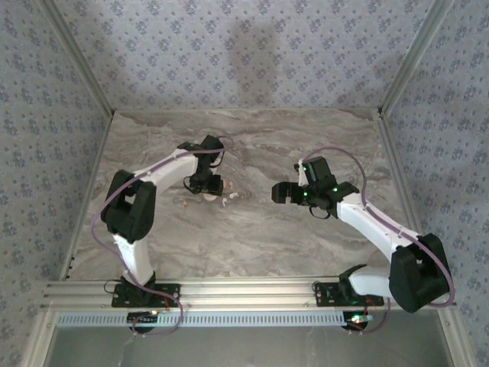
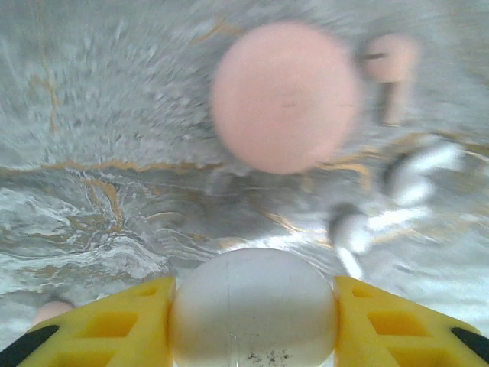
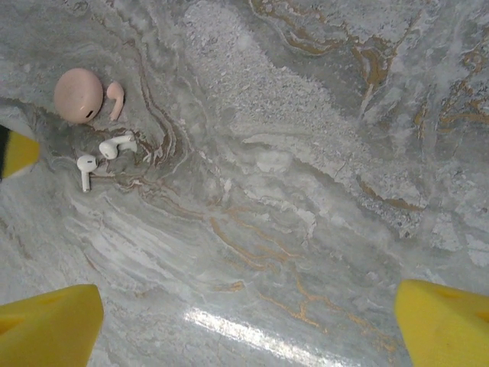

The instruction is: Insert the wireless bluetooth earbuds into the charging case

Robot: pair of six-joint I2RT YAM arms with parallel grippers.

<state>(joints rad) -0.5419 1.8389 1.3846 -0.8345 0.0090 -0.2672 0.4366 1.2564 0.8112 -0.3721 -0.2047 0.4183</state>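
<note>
1. I am watching the left pincer (image 2: 252,310) through its wrist camera. Its two yellow fingers (image 2: 114,325) are pressing against both sides of a white round case (image 2: 252,294), so it is gripping that case with the jaws partly drawn in.
2. The white round case is sitting near the pink disc (image 2: 284,95), on the side toward the left wrist camera and apart from it. I cannot tell whether the case is resting on the table (image 1: 252,245) or is lifted off it.
3. The white earbuds (image 3: 114,145) are lying loose on the table just beside the pink disc, close to each other and outside the case. In the left wrist view they are sitting to the right of the pink disc, a little nearer the pincer.
4. A pink earbud (image 3: 115,99) is lying right against the pink disc, on the side away from the left edge of the right wrist view.
5. From above, I am seeing the left pincer hanging over this same cluster.
6. The right pincer (image 3: 244,329) is hovering well apart from the pink disc, over bare table. Its jaws are standing wide open and holding nothing.
</note>
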